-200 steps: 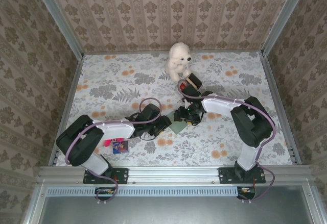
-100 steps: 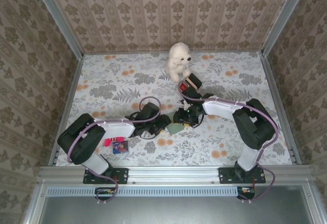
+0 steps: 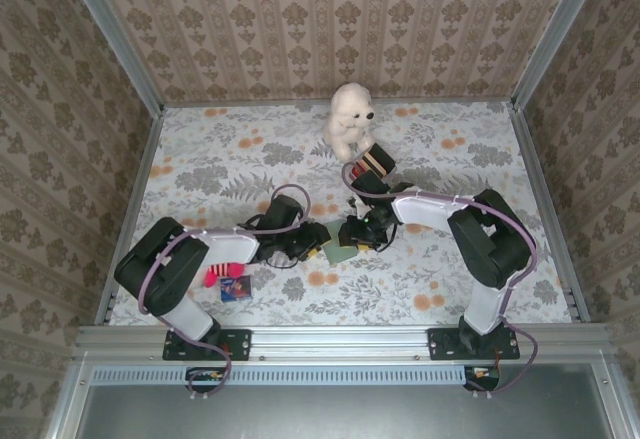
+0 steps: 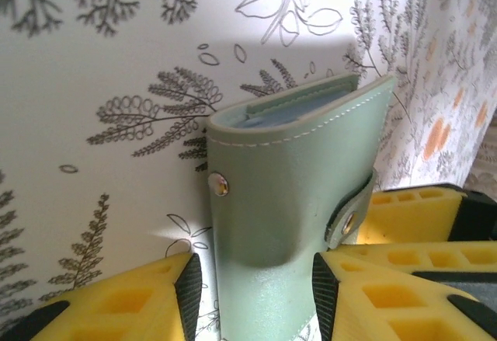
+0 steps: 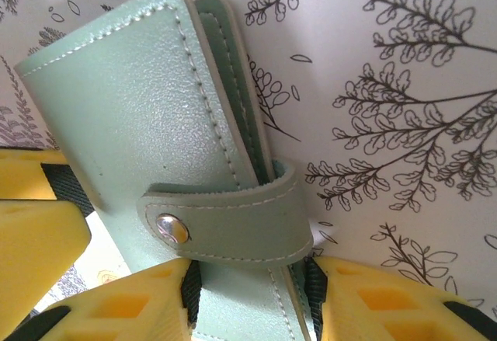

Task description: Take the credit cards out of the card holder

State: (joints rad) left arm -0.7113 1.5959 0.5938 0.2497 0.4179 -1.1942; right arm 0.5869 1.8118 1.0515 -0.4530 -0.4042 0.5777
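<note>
Near the bench's point(image 3: 230, 169) near-left corner, beside the left arm, a small red item point(image 3: 216, 277) is seen; its kind cannot be told. A dark blue packet point(image 3: 236, 288) lies just beside it on its right.

Further right, the left claw point(image 4: 252, 290) is laid low over the bench, around the middle and somewhat toward the near edge. In the left wrist view one end of the holder point(image 4: 287, 193) is between its yellow pads point(image 4: 116, 302), but not yet gripped. The holder is folded shut. A metal stud point(image 4: 220, 185) is seen on its cover, and a pale blue layer shows inside the fold at the far end. Whether that layer is a card or a pocket cannot be told.

In the top view the holder is between the two claws, near the middle of the bench.

The right claw point(image 5: 248, 298) is clamped on the other end of the holder, with a pad pressed against each side. In the right wrist view a strap point(image 5: 233, 224) with a metal snap is wrapped round the holder's edge and laid across the cover, just above the pads. Whether the snap is fastened cannot be told.

Toward the far edge, a white bear point(image 3: 350, 117) is seated upright. A striped box point(image 3: 376, 162) is placed just beside it, on its near right, close to the right arm.
</note>
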